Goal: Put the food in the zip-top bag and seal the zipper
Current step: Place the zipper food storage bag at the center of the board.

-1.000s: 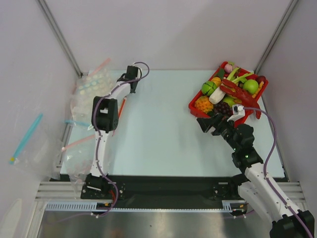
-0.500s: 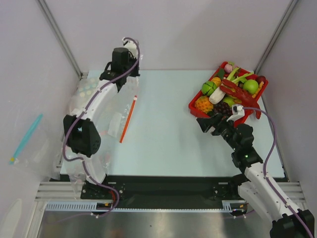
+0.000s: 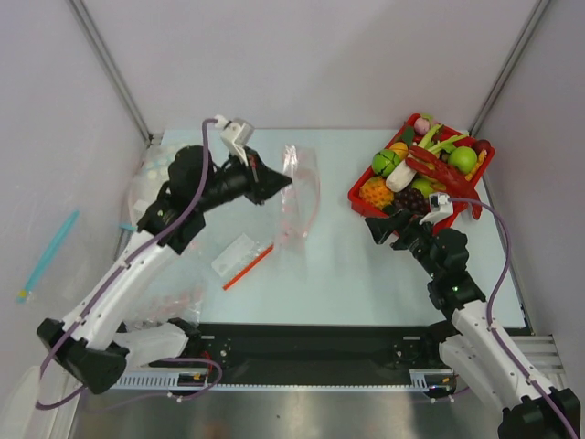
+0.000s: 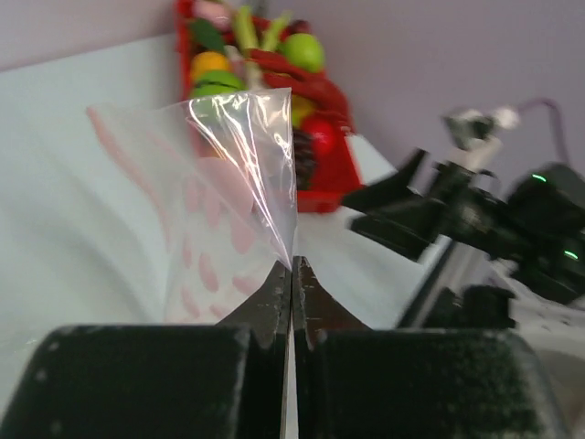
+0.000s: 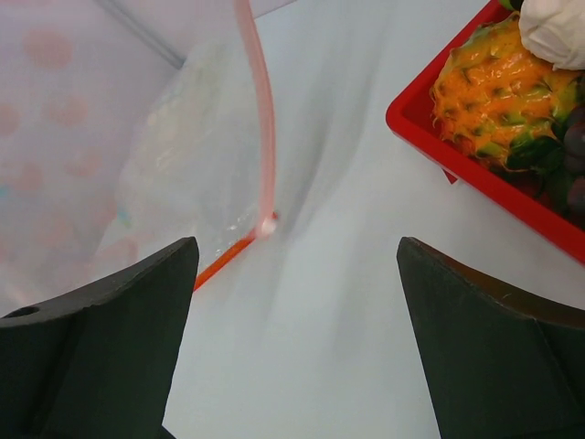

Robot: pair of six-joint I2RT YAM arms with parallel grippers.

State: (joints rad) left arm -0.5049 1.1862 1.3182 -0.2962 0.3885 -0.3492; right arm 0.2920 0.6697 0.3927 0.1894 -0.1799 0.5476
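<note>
My left gripper (image 3: 277, 183) (image 4: 292, 265) is shut on a corner of a clear bag (image 3: 300, 194) (image 4: 233, 183) and holds it up over the table's middle. The bag has a pale pink zipper strip (image 3: 313, 187) (image 5: 260, 119). Pink oval dots show on its film in the left wrist view. A second clear bag (image 3: 236, 253) with an orange-red strip (image 3: 249, 265) (image 5: 222, 262) lies flat below it. The red crayfish (image 3: 439, 169) and purple grapes (image 3: 413, 198) lie in the red tray (image 3: 358, 198). My right gripper (image 3: 379, 224) (image 5: 297, 338) is open and empty beside the tray.
The tray holds several other toy foods, including an orange spiky fruit (image 5: 494, 82). More clear bags (image 3: 151, 178) are piled at the table's left edge, one with pastel dots. A blue-strip bag (image 3: 46, 256) hangs on the left wall.
My left arm has swung from the back left to the table's middle with the pink-strip bag. The orange-strip bag has dropped flat onto the table. The right arm has not moved.
</note>
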